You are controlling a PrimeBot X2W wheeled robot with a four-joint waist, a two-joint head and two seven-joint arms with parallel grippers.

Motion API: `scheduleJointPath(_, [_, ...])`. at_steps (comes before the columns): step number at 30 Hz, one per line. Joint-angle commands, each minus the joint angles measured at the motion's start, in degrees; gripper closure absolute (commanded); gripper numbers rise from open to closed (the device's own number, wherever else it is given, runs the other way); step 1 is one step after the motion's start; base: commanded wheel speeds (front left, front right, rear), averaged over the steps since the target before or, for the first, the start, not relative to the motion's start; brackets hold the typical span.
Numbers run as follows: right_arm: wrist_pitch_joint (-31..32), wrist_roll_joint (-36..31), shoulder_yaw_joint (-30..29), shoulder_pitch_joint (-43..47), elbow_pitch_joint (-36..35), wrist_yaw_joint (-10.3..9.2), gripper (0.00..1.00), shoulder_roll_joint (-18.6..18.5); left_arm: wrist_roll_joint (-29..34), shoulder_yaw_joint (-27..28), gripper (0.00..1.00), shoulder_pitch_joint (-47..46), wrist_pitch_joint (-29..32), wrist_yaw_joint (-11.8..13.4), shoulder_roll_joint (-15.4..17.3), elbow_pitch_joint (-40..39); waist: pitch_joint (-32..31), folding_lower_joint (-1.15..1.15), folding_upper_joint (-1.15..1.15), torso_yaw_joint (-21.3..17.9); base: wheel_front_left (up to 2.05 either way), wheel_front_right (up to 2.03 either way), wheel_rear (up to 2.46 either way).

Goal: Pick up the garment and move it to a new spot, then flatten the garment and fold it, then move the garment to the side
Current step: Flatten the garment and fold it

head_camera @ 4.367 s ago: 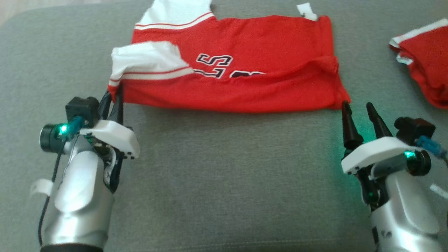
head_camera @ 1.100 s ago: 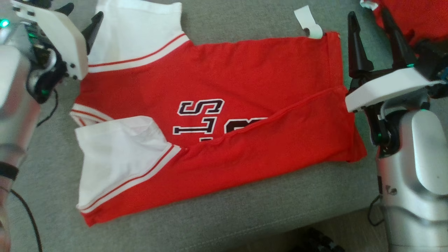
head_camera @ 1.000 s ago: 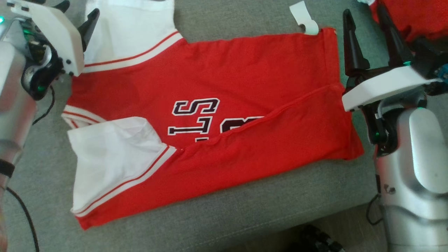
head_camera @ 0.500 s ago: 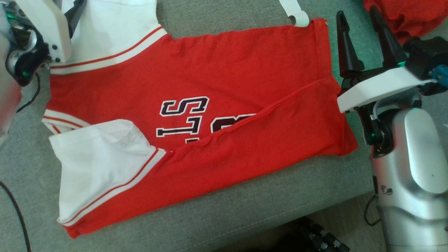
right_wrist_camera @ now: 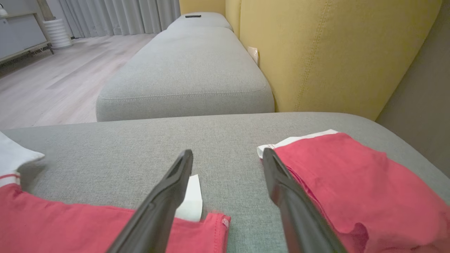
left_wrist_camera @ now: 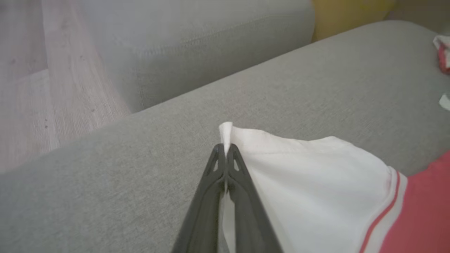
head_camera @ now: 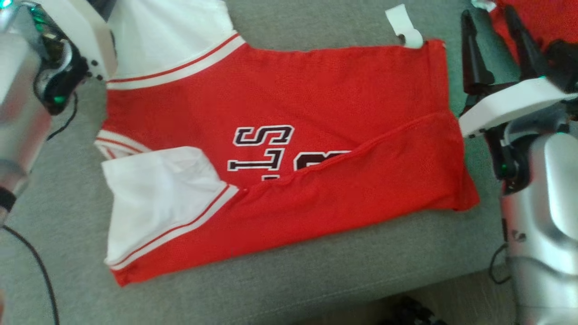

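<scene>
Here garment sleeve pinched between left jaws.

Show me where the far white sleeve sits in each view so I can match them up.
Head view: sleeve at top left.
Left wrist view: sleeve from centre to lower right, its corner pinched in the left end effector.
Right wrist view: sleeve at the far left edge.
Shared landmark: the striped band where it joins the red.

Bare cushion lies between the garment and red cloth.
</scene>
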Motion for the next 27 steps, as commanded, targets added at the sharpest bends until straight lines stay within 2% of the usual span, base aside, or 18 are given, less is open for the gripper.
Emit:
scheduleJointPath(1, [0.86,0.80,1.02,-2.11,-1.04,-0.05,0.00,-1.47,0.15,1.41,1.00,-2.55,-2.75,0.08,1.27,-1.01,-2.19,0.00,0.00,2.74,0.00,0.00,0.00])
scheduleJointPath(8, [3.94,4.81,4.87,-3.61,4.36,-0.05,0.00,-8.10,-0.26,-1.51,1.00,-1.13,-7.83,0.08,0.00,-5.43,-4.80,0.00,0.00,8.06,0.00,0.00,0.00])
scheduleJointPath(12, [6.35,7.32,6.94,-4.39,8.47,-0.05,0.00,-10.37,-0.69,-2.67,1.00,-0.22,-8.58,0.08,-0.03,-7.76,-5.54,0.00,0.00,9.60,0.00,0.00,0.00])
scheduleJointPath(18, [11.17,9.57,13.50,-6.71,16.27,-0.05,0.00,-16.07,-0.51,-5.12,1.00,0.52,-8.39,0.08,0.07,-11.66,-5.57,0.00,0.00,11.72,0.00,0.00,0.00])
scheduleJointPath(27, [17.44,12.05,18.33,-10.43,26.11,-0.05,0.00,-19.08,-0.61,-6.23,1.00,0.72,-8.48,0.08,-0.05,-13.41,-5.11,0.00,0.00,12.75,0.00,0.00,0.00])
